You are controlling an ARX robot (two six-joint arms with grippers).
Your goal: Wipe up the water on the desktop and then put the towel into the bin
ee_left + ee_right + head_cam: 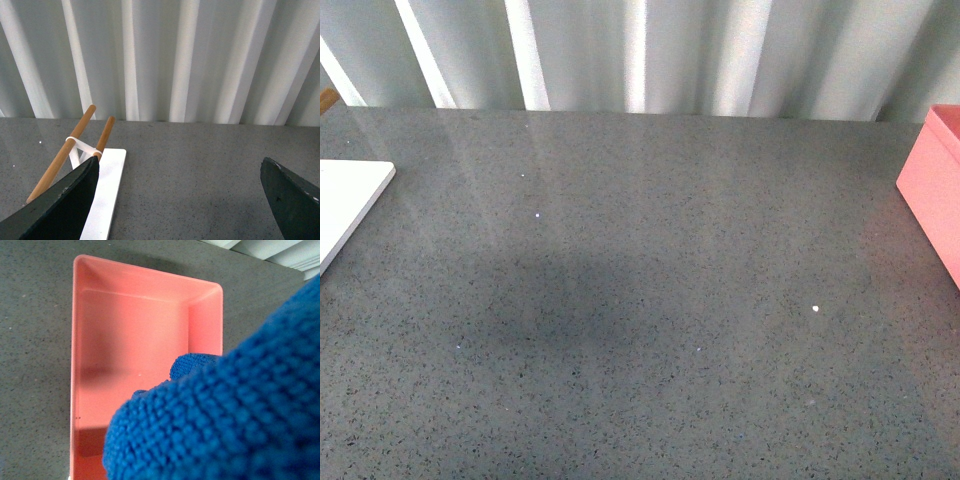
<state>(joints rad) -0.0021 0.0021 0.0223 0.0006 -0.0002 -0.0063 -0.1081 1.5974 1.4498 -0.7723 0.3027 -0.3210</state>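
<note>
The blue towel [225, 415] fills the near part of the right wrist view, held by my right gripper, whose fingers are hidden behind the cloth. It hangs above the open salmon-pink bin [130, 340], whose inside holds nothing. The bin [935, 190] shows only as a corner at the right edge of the front view. The dark-grey speckled desktop [640, 300] spreads across the front view with no arm on it. My left gripper [177, 200] is open above the desktop [190, 170], with its dark fingers [65, 205] wide apart and nothing between them.
A flat white board [345, 200] lies at the desktop's left edge, also seen as the board [102, 195] in the left wrist view. Two wooden sticks [65, 150] joined by a white band lean next to it. Pale corrugated panels [640, 50] stand behind the desktop.
</note>
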